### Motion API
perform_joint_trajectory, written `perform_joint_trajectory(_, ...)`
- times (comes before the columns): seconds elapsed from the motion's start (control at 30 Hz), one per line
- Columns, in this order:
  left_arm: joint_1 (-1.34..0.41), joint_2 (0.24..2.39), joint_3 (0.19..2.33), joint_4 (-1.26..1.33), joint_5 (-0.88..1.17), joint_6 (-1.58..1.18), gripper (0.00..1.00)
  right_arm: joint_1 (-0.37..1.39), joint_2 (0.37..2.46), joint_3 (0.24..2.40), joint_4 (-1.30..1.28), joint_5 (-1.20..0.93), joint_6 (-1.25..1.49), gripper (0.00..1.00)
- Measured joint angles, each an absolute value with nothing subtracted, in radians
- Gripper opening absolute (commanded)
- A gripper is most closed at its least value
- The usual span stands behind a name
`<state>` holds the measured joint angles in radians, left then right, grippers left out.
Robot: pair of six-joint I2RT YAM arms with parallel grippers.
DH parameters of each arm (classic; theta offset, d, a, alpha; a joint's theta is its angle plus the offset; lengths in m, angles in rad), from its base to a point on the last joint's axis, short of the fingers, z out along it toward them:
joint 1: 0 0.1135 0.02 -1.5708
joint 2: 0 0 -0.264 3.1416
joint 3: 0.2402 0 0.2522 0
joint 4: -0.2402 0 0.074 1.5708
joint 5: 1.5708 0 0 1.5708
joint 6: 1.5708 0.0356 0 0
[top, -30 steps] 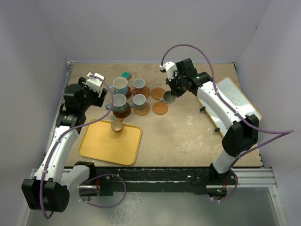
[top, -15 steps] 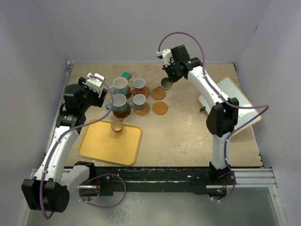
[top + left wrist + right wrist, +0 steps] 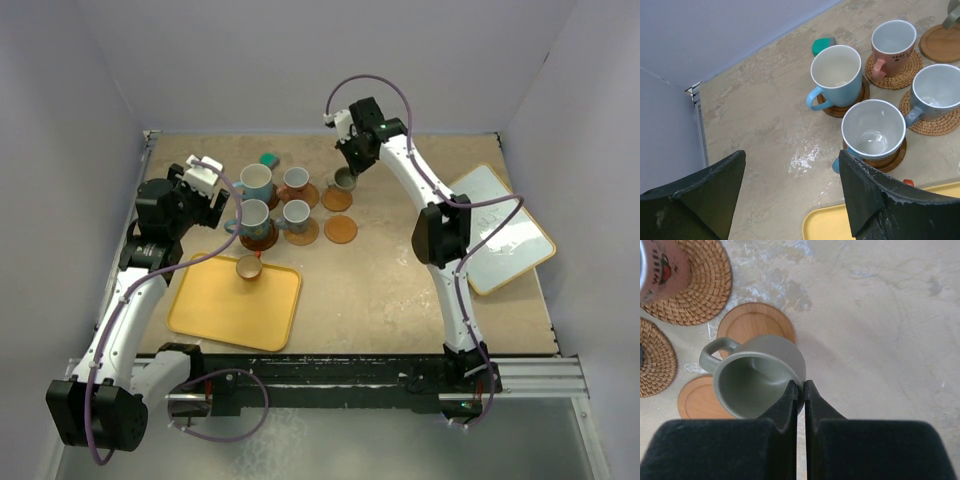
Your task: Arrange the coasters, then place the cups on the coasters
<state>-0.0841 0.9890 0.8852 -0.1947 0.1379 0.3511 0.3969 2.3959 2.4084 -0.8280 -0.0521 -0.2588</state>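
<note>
The left gripper point(image 3: 790, 200) hangs with its jaws spread wide, nothing between them but bare table point(image 3: 755, 115). Just ahead of its right-hand finger point(image 3: 864, 197) stands a light blue mug point(image 3: 873, 131) on a dark coaster point(image 3: 894, 158). A second blue mug point(image 3: 836, 74) stands beyond that, and a teal block point(image 3: 824, 46) farther out. Off to the right, a pink-handled mug point(image 3: 893, 40) and a grey-handled mug point(image 3: 939, 87) each sit on woven coasters point(image 3: 900, 80). A yellow tray point(image 3: 825, 227) lies right beneath the hand.

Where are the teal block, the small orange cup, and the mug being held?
teal block point(image 3: 822, 46): left wrist view, its teal face.
small orange cup point(image 3: 249, 267): top external view, its open mouth.
grey-green mug point(image 3: 752, 385): right wrist view, its inside wall.
</note>
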Motion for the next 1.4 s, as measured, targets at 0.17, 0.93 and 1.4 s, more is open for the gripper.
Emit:
perform_joint_trajectory(0.17,-0.084,0.991,0.885,-0.195,0.152,0.352,0.72,0.397,2.423,2.408,-0.846,-0.071,-0.262,0.00)
perform_joint_trajectory(0.93,-0.084,0.998,0.870,-0.196,0.179,0.360,0.72,0.397,2.489,2.409,-0.844,-0.130,-0.253,0.00)
perform_joint_trajectory(1.4,-0.084,0.999,0.869,-0.195,0.180,0.361,0.72,0.397,2.511,2.432,-0.837,-0.149,-0.254,0.00)
